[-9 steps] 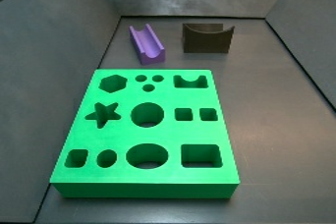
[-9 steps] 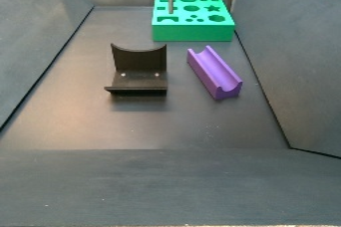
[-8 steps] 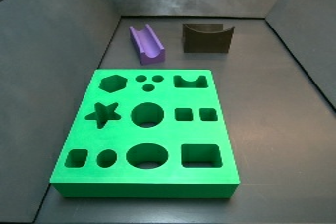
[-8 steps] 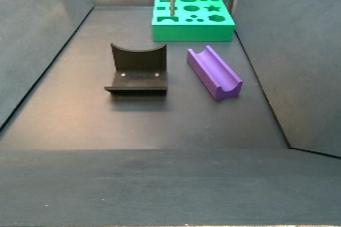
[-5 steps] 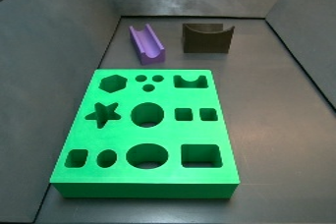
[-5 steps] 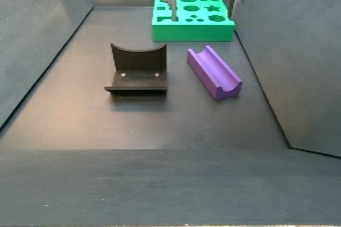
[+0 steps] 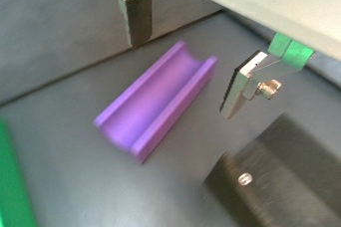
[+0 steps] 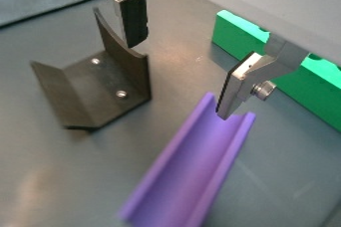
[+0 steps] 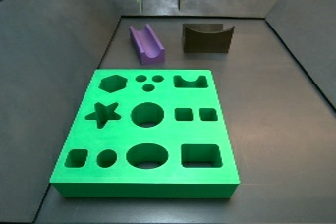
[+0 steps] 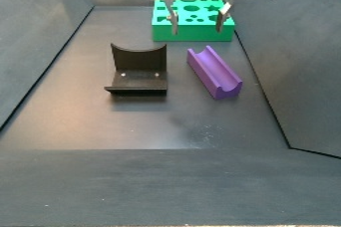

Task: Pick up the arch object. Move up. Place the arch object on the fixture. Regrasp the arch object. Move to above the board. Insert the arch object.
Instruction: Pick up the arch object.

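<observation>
A: Where is the gripper [image 7: 186, 57], and how do its fingers stand?

B: It hangs above the floor with its two silver plates spread wide and nothing between them. In both wrist views the arch object [image 7: 158, 100] lies below the gap, not touched by either finger [image 8: 241, 84]. In a side view the gripper [image 10: 196, 25] shows above the far end of the purple piece, with the white wrist body over it.

A: And the arch object itself?

B: It lies flat on the dark floor, groove up. In a side view the arch object [image 9: 145, 41] sits at about 11 o'clock from the board [image 9: 147, 125], apart from it. The fixture [image 9: 206, 36] stands just beside the purple piece, at roughly 3 o'clock from it, with a gap between them.

A: What of the fixture from the wrist?

B: In a wrist view the fixture [image 8: 88, 85] stands upright on its base plate, near the arch object [image 8: 190, 162] yet clear of it, and a strip of the green board [image 8: 286, 67] shows beyond the far finger.
</observation>
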Robot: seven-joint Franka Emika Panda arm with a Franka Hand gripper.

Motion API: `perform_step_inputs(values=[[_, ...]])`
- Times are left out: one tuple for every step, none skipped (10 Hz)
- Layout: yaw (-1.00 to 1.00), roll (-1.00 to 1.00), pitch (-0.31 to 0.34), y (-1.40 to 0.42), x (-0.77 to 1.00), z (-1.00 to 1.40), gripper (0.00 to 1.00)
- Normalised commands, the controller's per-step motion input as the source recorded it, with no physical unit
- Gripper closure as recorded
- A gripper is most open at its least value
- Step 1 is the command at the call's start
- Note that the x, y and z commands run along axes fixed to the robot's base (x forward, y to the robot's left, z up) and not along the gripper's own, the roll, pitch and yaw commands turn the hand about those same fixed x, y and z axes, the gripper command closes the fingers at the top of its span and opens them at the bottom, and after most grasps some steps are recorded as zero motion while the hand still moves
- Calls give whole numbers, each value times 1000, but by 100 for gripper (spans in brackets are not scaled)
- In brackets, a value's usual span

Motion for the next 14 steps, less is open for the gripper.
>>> perform_step_inputs(values=[[637, 81, -77, -451, 0, -940, 0], [217, -113, -326, -46, -334, -389, 0], [0, 7, 0, 0, 0, 0, 0], [0, 191, -299, -200, 0, -480, 0], [0, 274, -261, -243, -51, -517, 0], [9, 166, -306, -371, 0, -580, 0], [34, 121, -313, -317, 0, -603, 0], [0, 26, -313, -177, 0, -603, 0], [14, 50, -287, -126, 0, -651, 0], [60, 116, -294, 0, -26, -609, 0], [0, 0, -236, 86, -69, -177, 0], [0, -20, 0, 6, 0, 0, 0], [0, -9, -40, 120, -229, -11, 0], [0, 0, -40, 0, -123, -17, 0]])
